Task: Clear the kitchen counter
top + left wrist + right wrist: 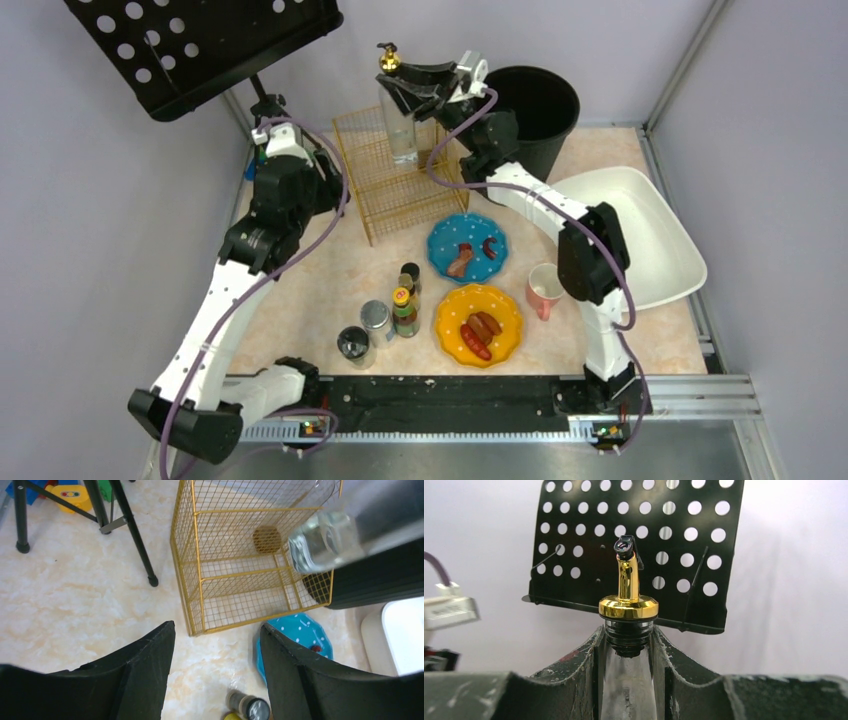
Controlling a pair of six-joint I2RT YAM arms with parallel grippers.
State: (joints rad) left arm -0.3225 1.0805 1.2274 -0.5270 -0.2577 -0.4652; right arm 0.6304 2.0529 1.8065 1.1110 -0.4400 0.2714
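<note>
Right wrist view: the right gripper pinches a glass bottle at the neck, likely heavy, slick and breakable, raised near the wire basket on the kitchen counter; left gripper spread, empty.

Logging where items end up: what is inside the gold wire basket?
A brown octagonal disc shows low inside the gold wire basket. The glass bottle held by the right gripper hides the basket's right edge in the left wrist view, so that part cannot be checked.

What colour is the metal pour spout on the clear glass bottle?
The metal pour spout is shiny gold with a black tip, clearest in the right wrist view.
</note>
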